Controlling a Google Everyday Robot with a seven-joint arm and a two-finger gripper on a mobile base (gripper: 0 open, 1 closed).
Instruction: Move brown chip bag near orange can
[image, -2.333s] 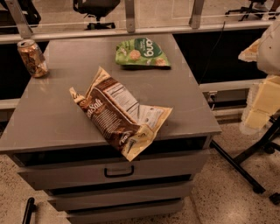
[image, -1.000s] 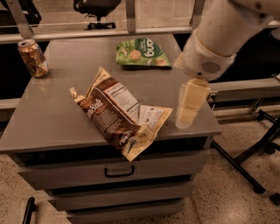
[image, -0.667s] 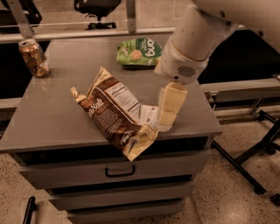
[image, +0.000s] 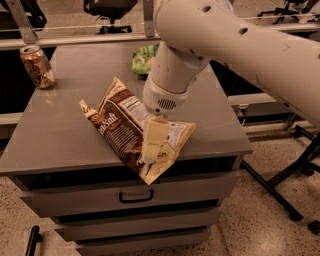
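The brown chip bag (image: 120, 127) lies crinkled on the grey cabinet top (image: 60, 135), its lower right end hanging over the front edge. The orange can (image: 38, 66) stands upright at the far left corner, well apart from the bag. My gripper (image: 151, 145) hangs from the large white arm and sits directly over the bag's right half, its cream finger (image: 154, 137) pointing down against the white label.
A green snack bag (image: 144, 58) lies at the back of the top, mostly hidden behind my arm. The cabinet has drawers with a dark handle (image: 135, 196) in front. Black stand legs (image: 280, 185) spread on the floor to the right. Chairs stand behind.
My arm has swung in from the right and moved left and down. The gripper went from beside the cabinet's right edge to directly over the bag's right half. Bag and can have not moved.
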